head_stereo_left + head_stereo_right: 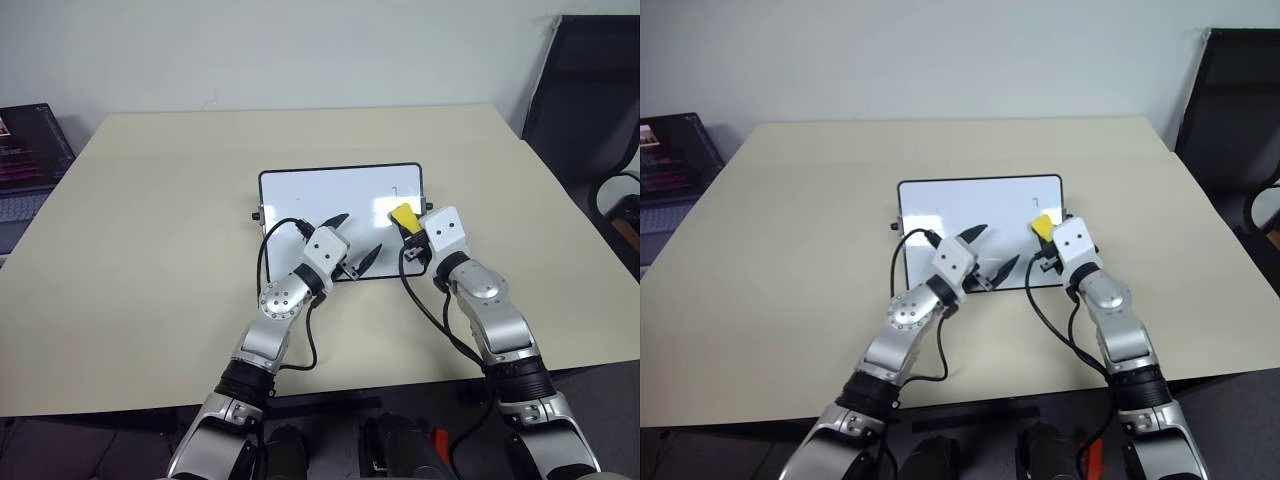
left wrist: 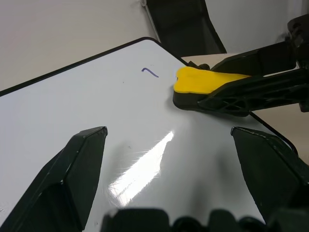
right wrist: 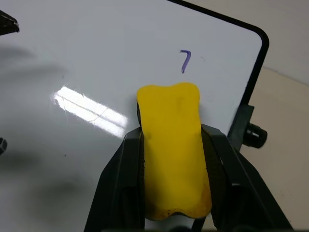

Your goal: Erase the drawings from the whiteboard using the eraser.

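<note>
One hook-shaped mark (image 3: 185, 61) is showing on the whiteboard (image 1: 310, 195), just beyond the yellow eraser (image 3: 171, 145) the right tool (image 1: 409, 228) is clamping. The left tool (image 1: 353, 241) is hovering open over the board. Pressing flat and sweeping forward should be clearing it.

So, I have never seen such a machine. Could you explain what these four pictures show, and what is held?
A humanoid robot with two arms stands at a table. Two pictures come from its head, looking down; the other two come from cameras on its wrists. On the table stands a tilted whiteboard with one small mark visible. The right gripper is shut on a yellow eraser, pressed on the board near the mark. The left gripper is open above the board, holding nothing.
</note>
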You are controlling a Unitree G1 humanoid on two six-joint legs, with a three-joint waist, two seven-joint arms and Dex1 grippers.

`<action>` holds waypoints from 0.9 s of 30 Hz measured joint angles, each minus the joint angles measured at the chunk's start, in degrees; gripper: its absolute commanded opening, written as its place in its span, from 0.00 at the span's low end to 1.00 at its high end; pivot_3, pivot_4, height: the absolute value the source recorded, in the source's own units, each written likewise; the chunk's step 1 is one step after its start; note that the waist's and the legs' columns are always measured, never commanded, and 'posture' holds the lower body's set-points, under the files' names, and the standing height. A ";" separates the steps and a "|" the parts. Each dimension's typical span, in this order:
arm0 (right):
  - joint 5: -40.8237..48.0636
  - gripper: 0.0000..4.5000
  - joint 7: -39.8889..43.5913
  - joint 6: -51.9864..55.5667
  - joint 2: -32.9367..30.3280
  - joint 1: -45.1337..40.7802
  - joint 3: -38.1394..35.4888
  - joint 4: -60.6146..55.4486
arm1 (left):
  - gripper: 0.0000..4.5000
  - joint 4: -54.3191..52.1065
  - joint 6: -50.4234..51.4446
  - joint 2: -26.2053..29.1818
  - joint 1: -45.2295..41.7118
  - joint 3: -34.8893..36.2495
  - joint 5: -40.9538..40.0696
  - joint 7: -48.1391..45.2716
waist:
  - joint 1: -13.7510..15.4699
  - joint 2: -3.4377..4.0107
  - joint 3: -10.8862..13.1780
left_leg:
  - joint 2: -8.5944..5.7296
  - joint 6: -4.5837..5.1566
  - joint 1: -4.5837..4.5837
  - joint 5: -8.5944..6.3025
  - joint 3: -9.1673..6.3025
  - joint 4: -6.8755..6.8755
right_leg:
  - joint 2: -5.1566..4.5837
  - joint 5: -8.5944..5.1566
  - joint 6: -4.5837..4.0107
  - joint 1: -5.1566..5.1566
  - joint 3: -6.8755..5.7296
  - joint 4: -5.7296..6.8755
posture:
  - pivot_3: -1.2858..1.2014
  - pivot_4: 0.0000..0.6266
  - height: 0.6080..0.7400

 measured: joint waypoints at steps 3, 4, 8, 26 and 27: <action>-0.21 0.27 -0.86 -1.45 0.35 -1.89 0.02 2.01 | 1.00 0.00 0.00 -0.14 0.00 -0.02 -0.01 -0.49 | -0.10 0.00 0.00 | 0.00 0.01 0.00 0.01 0.01 0.00 | 0.00 0.01 0.00 -0.01 0.01 0.02 | 0.52 0.24 1.00; -0.46 0.27 -1.19 -2.12 0.38 -2.88 0.04 2.97 | 1.00 0.00 -0.01 -0.20 0.00 -0.02 -0.01 -0.55 | -0.11 0.00 0.00 | 0.00 0.01 0.00 0.01 0.01 0.00 | 0.00 0.02 0.00 -0.02 0.01 0.02 | 0.52 0.24 1.00; -1.38 0.27 -2.72 -4.99 1.15 -6.99 0.04 7.07 | 1.00 0.00 0.00 -0.30 -0.03 -0.02 -0.01 -0.62 | -0.05 0.00 0.00 | 0.01 0.02 -0.01 0.01 0.00 -0.05 | 0.01 0.02 -0.01 -0.09 -0.01 -0.05 | 0.52 0.24 1.00; -2.24 0.27 -3.32 -1.37 1.50 -9.07 0.44 7.93 | 1.00 -1.59 0.54 0.18 0.53 0.51 0.00 -0.33 | 0.10 0.01 -0.01 | 0.01 0.02 0.03 0.02 0.00 0.01 | 0.00 0.03 -0.01 -0.01 0.01 0.01 | 0.52 0.24 1.00; -2.23 0.27 -3.28 -0.69 1.40 -8.03 0.45 6.58 | 1.00 -1.84 0.73 0.21 0.54 0.53 0.00 -0.32 | 0.09 0.02 -0.01 | 0.00 0.03 0.01 0.02 0.00 0.00 | 0.00 0.03 -0.01 -0.01 0.02 0.00 | 0.52 0.24 1.00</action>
